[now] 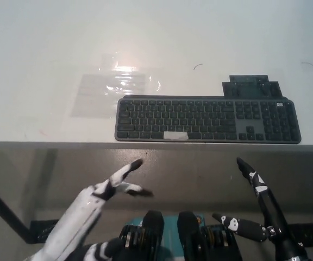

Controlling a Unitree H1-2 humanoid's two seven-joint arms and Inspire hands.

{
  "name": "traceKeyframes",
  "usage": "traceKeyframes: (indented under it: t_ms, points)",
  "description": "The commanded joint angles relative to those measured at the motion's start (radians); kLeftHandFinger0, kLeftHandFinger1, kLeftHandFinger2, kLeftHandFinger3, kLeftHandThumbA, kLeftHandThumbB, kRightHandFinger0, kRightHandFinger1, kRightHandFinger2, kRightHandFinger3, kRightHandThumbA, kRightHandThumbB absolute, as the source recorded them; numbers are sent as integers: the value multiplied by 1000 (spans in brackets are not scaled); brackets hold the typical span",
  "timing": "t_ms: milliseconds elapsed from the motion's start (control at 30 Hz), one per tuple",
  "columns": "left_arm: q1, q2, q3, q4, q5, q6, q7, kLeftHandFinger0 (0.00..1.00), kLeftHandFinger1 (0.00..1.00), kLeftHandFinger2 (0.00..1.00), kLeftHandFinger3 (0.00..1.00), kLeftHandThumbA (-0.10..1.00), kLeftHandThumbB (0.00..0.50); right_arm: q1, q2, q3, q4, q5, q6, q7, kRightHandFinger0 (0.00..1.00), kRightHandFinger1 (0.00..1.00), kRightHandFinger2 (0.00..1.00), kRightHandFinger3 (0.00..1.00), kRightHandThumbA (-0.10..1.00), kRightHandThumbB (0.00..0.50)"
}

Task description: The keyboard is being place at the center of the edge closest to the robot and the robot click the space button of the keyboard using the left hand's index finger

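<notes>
A dark grey keyboard lies along the near edge of the white table, right of centre. A pale strip of tape marks its space bar. My white left hand hangs below the table edge, left of the space bar and clear of the keyboard, its fingers apart and one pointing up toward the table. My black right hand rests low at the right, below the keyboard's right half, fingers spread and holding nothing.
A clear plastic sheet lies flat on the table behind the keyboard's left end. A dark flat plate sits just behind the keyboard's right part. A table leg runs down at the lower left.
</notes>
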Motion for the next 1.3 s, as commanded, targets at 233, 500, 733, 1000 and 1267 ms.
traceKeyframes:
  t_ms: [233,500,733,1000,1267]
  points:
    - [63,-2,74,191,-125,-98,-27,1000,1000,1000,1000,1000,378,-1,8,4,-19,24,-52,6,1000,1000,1000,1000,1000,422]
    - [27,-28,88,340,-128,-100,-34,1000,1000,1000,1000,1000,387,-5,7,2,-18,27,-49,7,1000,1000,1000,1000,1000,428]
    - [21,-36,100,407,-145,-74,-47,1000,1000,1000,1000,1000,404,7,8,5,-18,28,-56,8,1000,1000,1000,1000,1000,425]
    - [33,-50,114,434,-199,-53,-64,1000,1000,1000,1000,1000,359,6,5,8,-20,18,-56,9,1000,1000,1000,1000,1000,421]
    - [48,-59,124,425,-217,-18,-72,1000,1000,1000,1000,1000,360,13,5,11,-15,18,-66,6,1000,1000,1000,1000,1000,425]
